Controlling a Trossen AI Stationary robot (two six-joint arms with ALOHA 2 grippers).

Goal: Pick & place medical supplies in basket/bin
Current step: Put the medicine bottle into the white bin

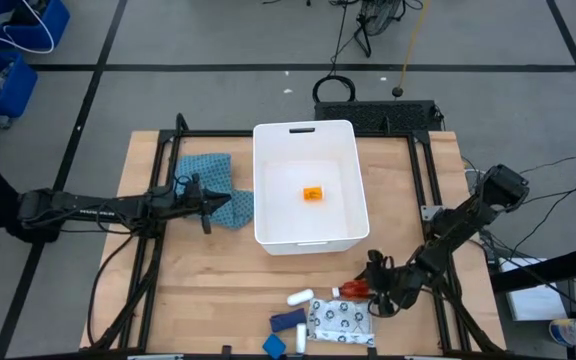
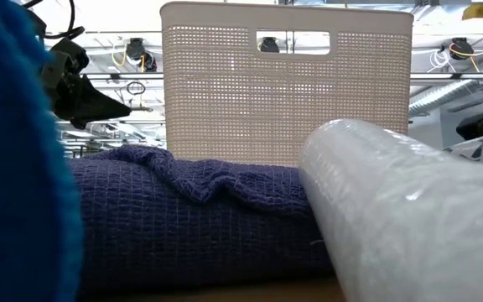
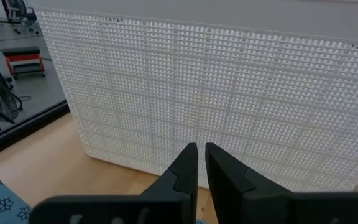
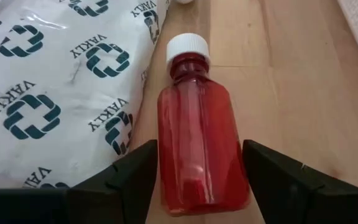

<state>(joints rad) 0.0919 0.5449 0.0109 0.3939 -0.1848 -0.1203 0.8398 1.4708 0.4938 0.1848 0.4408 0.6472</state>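
Observation:
The white tub (image 1: 268,190) stands mid-table with the orange pill bottle (image 1: 312,194) lying inside. My left gripper (image 1: 220,203) is shut, over the teal cloth (image 1: 208,175), and points at the tub's left wall (image 3: 216,93). My right gripper (image 4: 199,146) is open and low at the near right. Its fingers stand on either side of the red bottle (image 4: 197,143), which lies on its side with the white cap (image 4: 188,46) pointing away. Beside it lie the patterned white pouch (image 4: 61,93), a white tube (image 1: 300,297) and blue pieces (image 1: 288,320).
In the low view a blue knit piece (image 2: 183,210) and a clear-wrapped white roll (image 2: 401,210) fill the foreground in front of the tub (image 2: 283,92). Black frame rails (image 1: 158,200) run along both table sides. Bare wood (image 1: 218,290) lies at the near left.

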